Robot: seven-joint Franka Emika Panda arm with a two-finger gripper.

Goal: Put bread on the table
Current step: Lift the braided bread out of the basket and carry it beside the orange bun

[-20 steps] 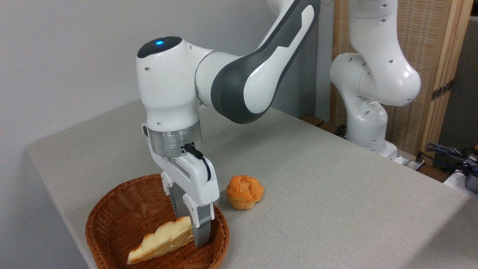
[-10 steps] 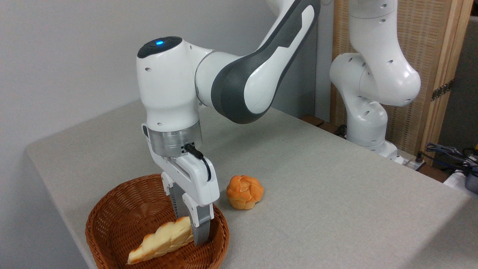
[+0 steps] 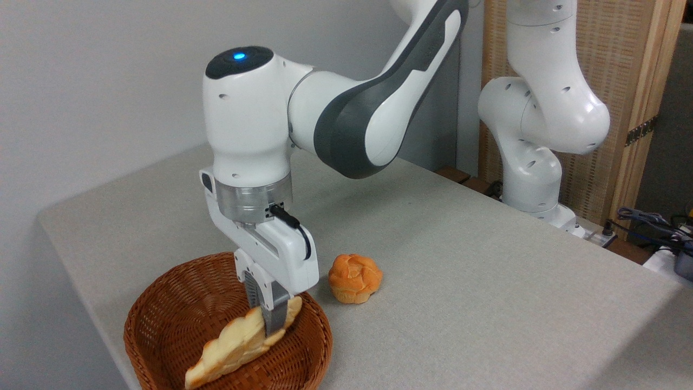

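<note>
Down at the near left of the scene, the gripper (image 3: 269, 319) hung over the brown wicker basket (image 3: 162, 309) with its fingers (image 3: 275, 317) clamped on the bread (image 3: 235, 341), gripping the loaf near its upper right end. That long braided loaf was tilted: its right tip stood raised beside the fingers, close to the basket's right rim, while its pointed left tip dipped toward the near edge of the basket. Whether that lower tip touched the weave or hung just clear of it could not be told from this angle. The crust looked pale golden with lighter creases between the braids. The gripper's white body pointed almost straight down from a silver wrist ring, with a black cable looped at its right side. Above it, the white and dark grey arm (image 3: 352, 124) swept up and to the right, a blue light showing on top of the joint over the wrist. The basket sat on the near left part of the table (image 3: 487, 281), whose light grey textured top spread far and to the right. A small round orange bun (image 3: 355, 278) rested on the table just right of the basket, apart from the gripper. At the far right, a second, white robot arm (image 3: 533, 162) stood at the table's far edge, before a woven panel.
</note>
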